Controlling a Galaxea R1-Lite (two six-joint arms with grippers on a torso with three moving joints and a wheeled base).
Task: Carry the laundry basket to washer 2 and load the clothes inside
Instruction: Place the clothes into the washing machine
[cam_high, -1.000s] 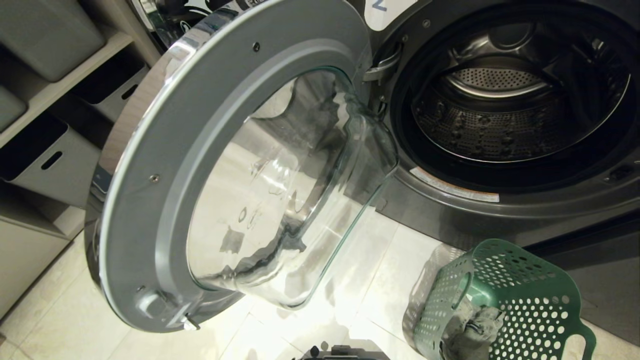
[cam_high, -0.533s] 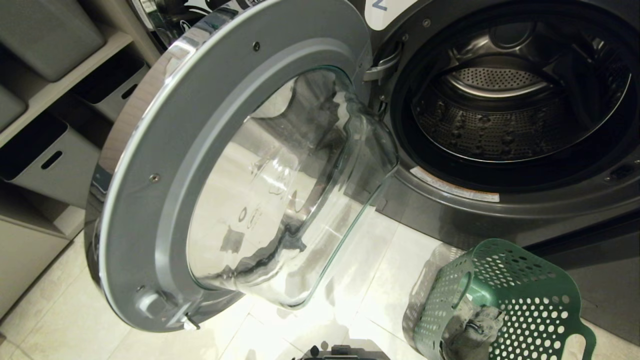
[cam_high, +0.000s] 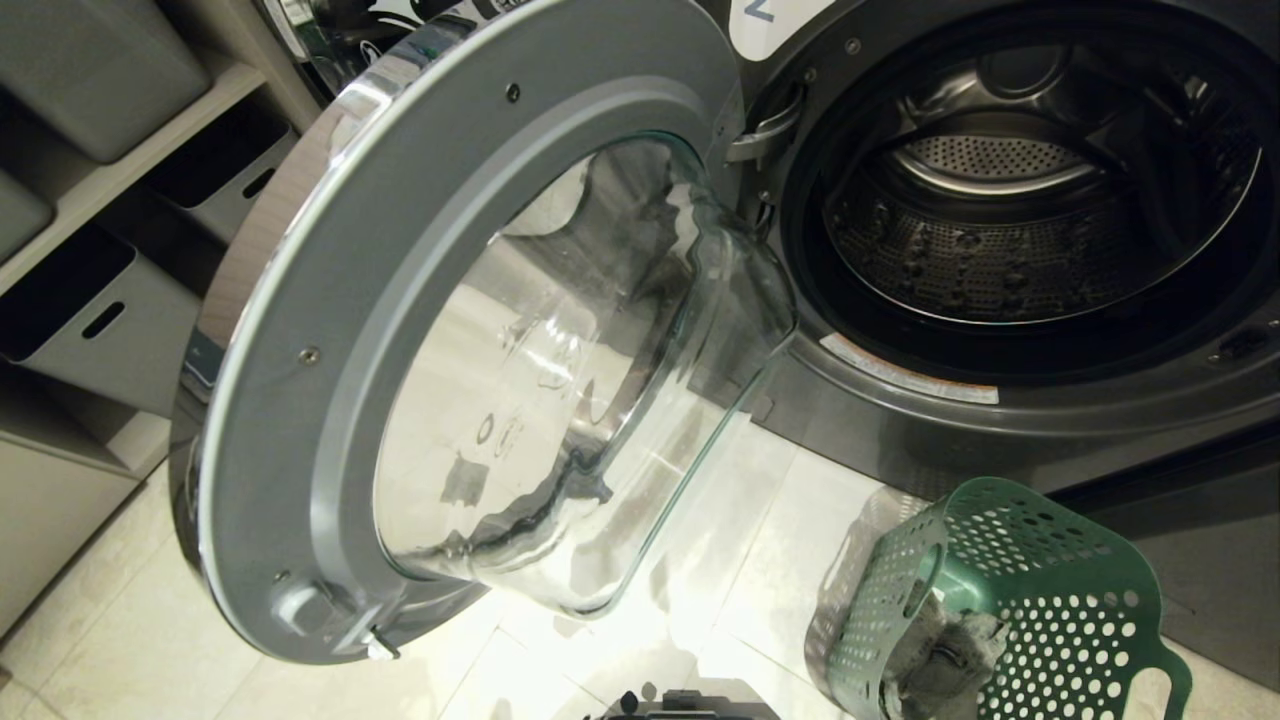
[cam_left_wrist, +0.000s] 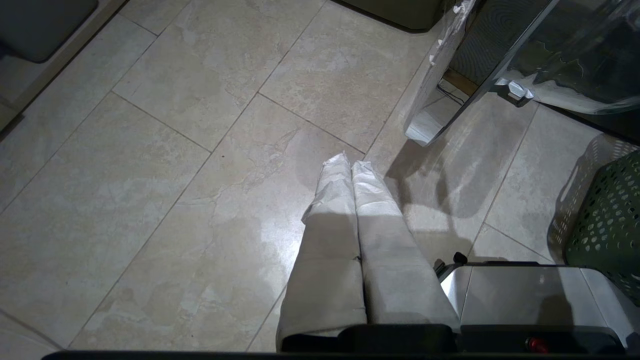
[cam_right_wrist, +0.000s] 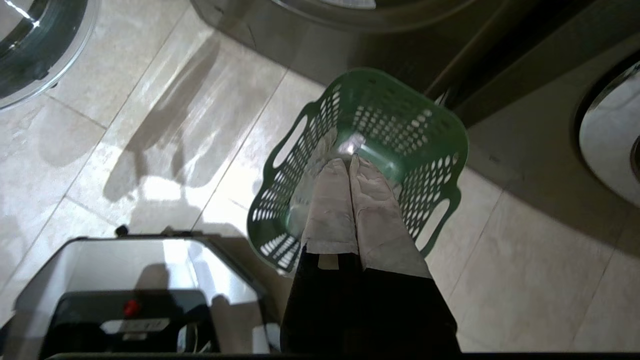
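Observation:
The green perforated laundry basket (cam_high: 1030, 600) stands on the floor tiles at the lower right, just in front of washer 2 (cam_high: 900, 430). The clothes (cam_high: 945, 650), a pale grey-green bundle, lie inside it. The washer's round glass door (cam_high: 470, 330) is swung wide open to the left, and the steel drum (cam_high: 1010, 200) shows nothing inside. My right gripper (cam_right_wrist: 350, 161) is shut and empty, hanging over the basket (cam_right_wrist: 400, 115) with the clothes (cam_right_wrist: 310, 185) beside its fingers. My left gripper (cam_left_wrist: 350, 162) is shut over bare tile. Neither arm shows in the head view.
Grey storage bins (cam_high: 100, 320) sit on shelves at the left. The open door reaches far out over the floor. My base's front (cam_right_wrist: 125, 280) is close to the basket. Another washer's door (cam_right_wrist: 610, 135) lies beyond the basket.

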